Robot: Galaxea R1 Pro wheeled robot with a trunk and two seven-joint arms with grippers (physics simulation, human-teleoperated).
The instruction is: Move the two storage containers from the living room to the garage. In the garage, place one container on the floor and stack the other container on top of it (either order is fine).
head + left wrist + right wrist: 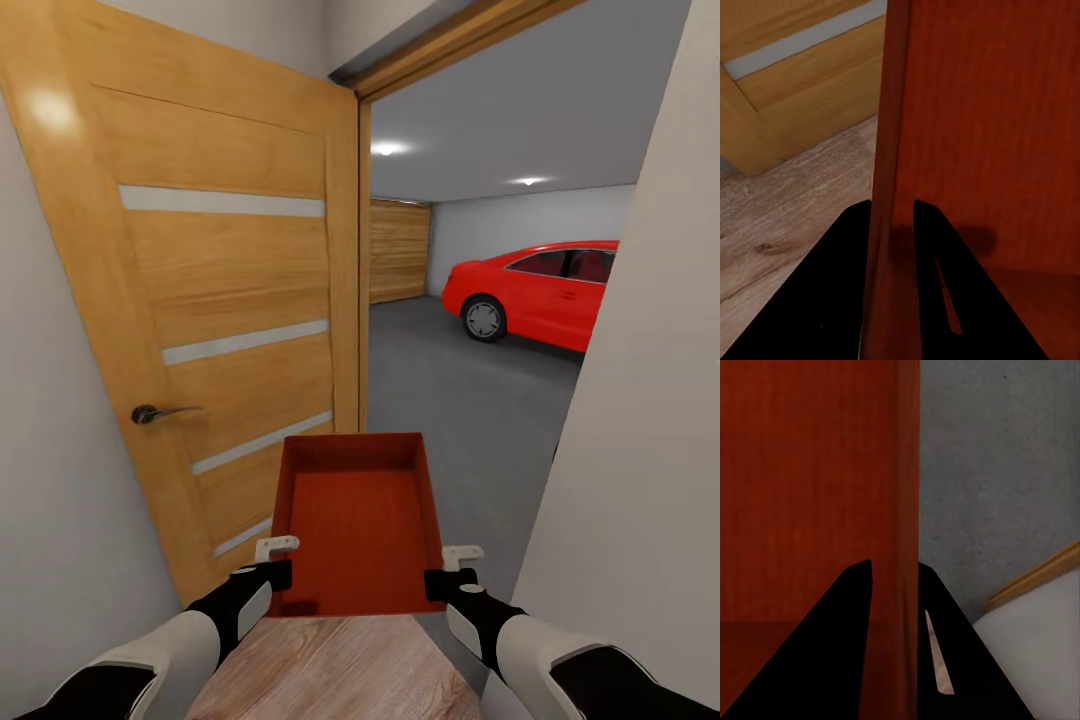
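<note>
The storage container (358,520) is carried between both arms, long axis pointing through the doorway toward the garage floor (470,400). The left claw (268,570) and right claw (452,575) each pinch a side wall, seemingly firmly.

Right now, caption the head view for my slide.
Both grippers, left and right, carry a red-orange storage container through the open wooden door toward the garage's red car.

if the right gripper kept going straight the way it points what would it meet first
Its path runs along the storage container wall it grips, so the right gripper would probably slide along that; beyond lies grey garage floor. Depth unclear.
</note>
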